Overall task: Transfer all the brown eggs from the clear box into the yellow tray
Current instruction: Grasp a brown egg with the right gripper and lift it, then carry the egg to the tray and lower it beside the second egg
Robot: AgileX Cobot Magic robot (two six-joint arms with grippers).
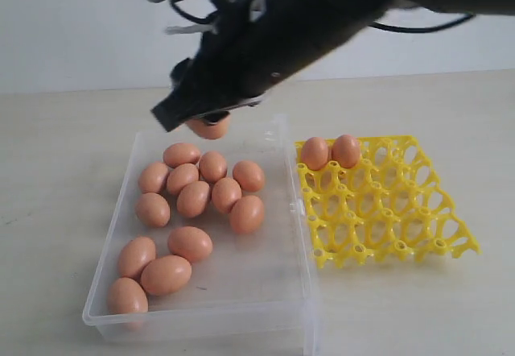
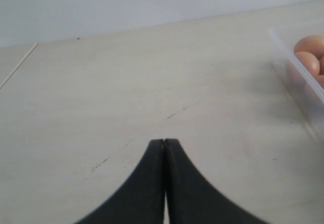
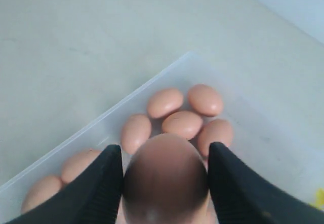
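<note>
The right gripper, a black two-fingered claw, is clenched on one smooth orange-brown oval egg, with its ribbed fingers pressing the egg's two opposite sides. The egg hangs in the air, clear of everything beneath it, over the far end of the shallow rectangular transparent plastic box. The black right arm slants down to that spot from the upper right of the exterior view and reaches across the middle. Directly below the claw, inside the box, thirteen more loose brown eggs lie on the box floor. A tight cluster of nine sits toward the far end with several touching one another, and four more lie nearer the front left corner. Just beside the box on its right, touching or almost touching its long wall, lies the bright yellow plastic lattice egg tray. Two seated brown eggs stand side by side in cups of its far row nearest the box. Box and tray rest on a pale beige table. Well off to the left of the box, the left gripper hovers low over bare tabletop, its black fingers pressed together with nothing between them.
</note>
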